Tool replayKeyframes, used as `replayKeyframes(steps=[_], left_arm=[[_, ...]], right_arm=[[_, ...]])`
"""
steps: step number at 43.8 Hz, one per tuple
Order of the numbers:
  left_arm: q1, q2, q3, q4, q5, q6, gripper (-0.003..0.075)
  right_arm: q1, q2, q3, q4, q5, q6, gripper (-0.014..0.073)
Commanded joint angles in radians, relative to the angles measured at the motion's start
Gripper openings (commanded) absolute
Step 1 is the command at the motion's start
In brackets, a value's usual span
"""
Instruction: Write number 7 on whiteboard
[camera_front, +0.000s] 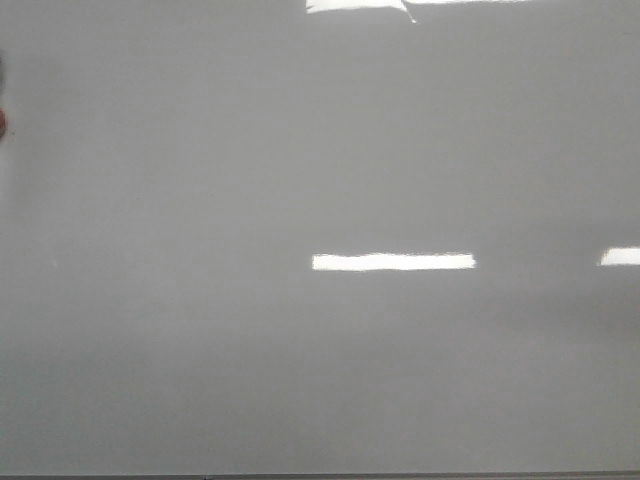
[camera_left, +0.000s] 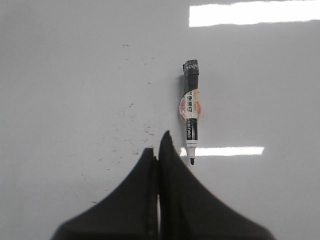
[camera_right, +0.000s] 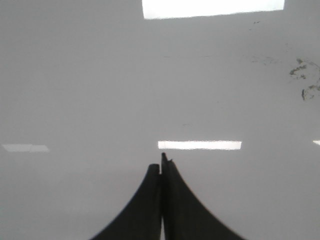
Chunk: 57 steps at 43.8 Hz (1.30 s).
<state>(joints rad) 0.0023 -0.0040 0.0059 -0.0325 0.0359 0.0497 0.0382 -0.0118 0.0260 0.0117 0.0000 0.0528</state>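
Whiteboard (camera_front: 200, 300) glossy pale grey, lying flat, no 7 drawn; marker (camera_left: 190, 107) uncapped on it.

The setting reads as an indoor workspace lit from above, perhaps an office or a lab, though the pictures show too little to say which. A large, smooth, glossy pale grey-white whiteboard (camera_front: 200, 250) fills every view, and bright white rectangular reflections of long ceiling lights (camera_front: 393, 262) lie across its surface. A black-and-white dry-erase marker with a black cap and a printed label (camera_left: 190, 112) lies on the board, and faint dark smudges of old ink (camera_right: 304, 77) mark it here and there.
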Motion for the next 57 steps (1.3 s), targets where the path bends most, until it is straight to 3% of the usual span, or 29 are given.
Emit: replayKeyframes(steps=[1, 42, 49, 57], left_arm=[[-0.003, -0.017, 0.003, -0.009, -0.091, -0.001, -0.002], [-0.003, -0.017, -0.002, -0.005, -0.122, -0.001, -0.002], [-0.003, -0.015, -0.088, -0.017, -0.124, -0.001, -0.002], [-0.003, 0.013, -0.282, -0.036, -0.016, -0.001, -0.002]], right_arm=[[-0.003, -0.017, -0.004, -0.003, -0.082, 0.0, -0.0068], [-0.003, -0.017, -0.012, -0.004, -0.113, -0.022, -0.0068], [-0.003, -0.017, -0.092, -0.004, -0.052, -0.022, -0.0068], [-0.003, 0.017, -0.256, -0.004, 0.101, -0.022, -0.0068]])
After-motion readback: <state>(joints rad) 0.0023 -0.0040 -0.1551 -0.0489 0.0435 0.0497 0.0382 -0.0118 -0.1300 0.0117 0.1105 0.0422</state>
